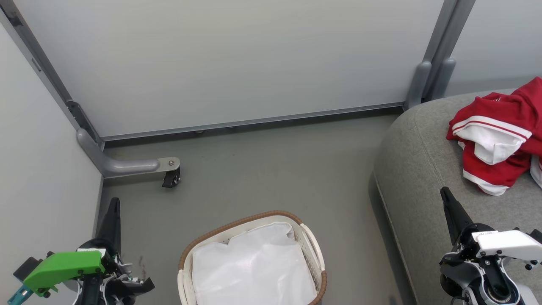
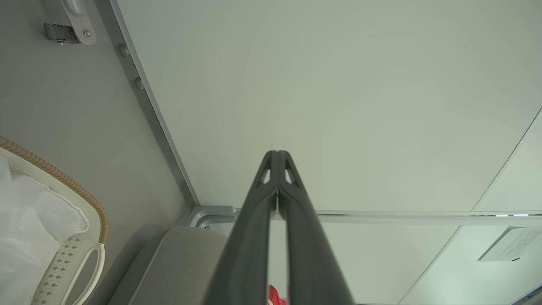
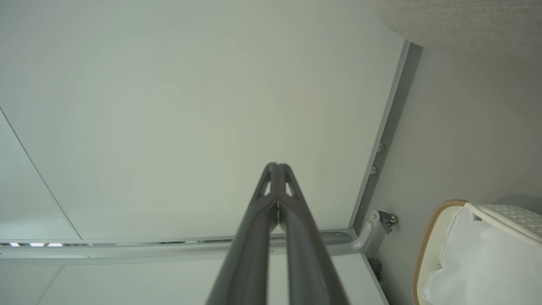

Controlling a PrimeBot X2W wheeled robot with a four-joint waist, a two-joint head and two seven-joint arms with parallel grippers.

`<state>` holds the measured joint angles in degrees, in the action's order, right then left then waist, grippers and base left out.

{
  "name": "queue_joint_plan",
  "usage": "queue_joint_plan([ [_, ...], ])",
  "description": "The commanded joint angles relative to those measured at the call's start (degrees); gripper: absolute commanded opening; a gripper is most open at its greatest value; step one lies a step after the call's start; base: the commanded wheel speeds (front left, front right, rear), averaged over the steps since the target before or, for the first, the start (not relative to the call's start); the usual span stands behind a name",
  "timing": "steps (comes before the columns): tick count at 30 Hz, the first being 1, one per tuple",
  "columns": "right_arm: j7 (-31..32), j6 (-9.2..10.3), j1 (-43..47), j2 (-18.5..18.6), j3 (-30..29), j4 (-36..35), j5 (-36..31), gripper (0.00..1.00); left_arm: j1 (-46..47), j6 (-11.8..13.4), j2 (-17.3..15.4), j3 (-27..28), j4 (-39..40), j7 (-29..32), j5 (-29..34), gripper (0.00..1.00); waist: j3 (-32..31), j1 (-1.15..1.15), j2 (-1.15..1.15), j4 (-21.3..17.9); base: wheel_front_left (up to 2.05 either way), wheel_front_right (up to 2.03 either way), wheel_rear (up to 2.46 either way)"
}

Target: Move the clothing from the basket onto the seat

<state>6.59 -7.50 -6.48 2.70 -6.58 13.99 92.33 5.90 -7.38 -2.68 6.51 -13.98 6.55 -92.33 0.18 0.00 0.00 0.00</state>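
Red clothing (image 1: 499,140) with white striped trim lies crumpled on the grey seat (image 1: 419,178) at the right; a red sliver of clothing (image 2: 275,296) peeks between the left fingers. The white basket (image 1: 315,250) with a brown woven rim stands on the floor at bottom centre, holding just its white liner sheet (image 1: 250,267). The basket (image 2: 91,220) and seat (image 2: 178,262) sit low in the left wrist view, and the basket (image 3: 432,237) at the right wrist view's lower right. My left gripper (image 1: 113,203) is shut and empty, left of the basket. My right gripper (image 1: 444,192) is shut and empty over the seat's front.
Pale partition panels (image 1: 220,63) close off the back and left. A grey partition foot with a black caster (image 1: 171,178) juts onto the floor at the left. A grey post (image 1: 419,84) stands behind the seat. Bare grey floor (image 1: 275,169) lies between basket and panels.
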Motion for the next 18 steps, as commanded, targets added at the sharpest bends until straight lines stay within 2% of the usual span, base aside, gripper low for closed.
queue_joint_plan([
  [1, 0.1, 0.02, 0.7, 0.3, -0.1, -0.1, 0.2, 0.0, 0.6, -0.2, -0.4, 0.1, 0.0, 0.2, -0.2, 0.0, 0.0, 0.0, 0.0, 0.0, 0.0, 0.0, 0.0],
  [18, 0.1, 0.02, 0.7, 0.3, -0.1, -0.1, 0.2, 0.0, 0.6, -0.2, -0.4, 0.1, 0.0, 0.2, -0.2, 0.0, 0.0, 0.0, 0.0, 0.0, 0.0, 0.0, 0.0],
])
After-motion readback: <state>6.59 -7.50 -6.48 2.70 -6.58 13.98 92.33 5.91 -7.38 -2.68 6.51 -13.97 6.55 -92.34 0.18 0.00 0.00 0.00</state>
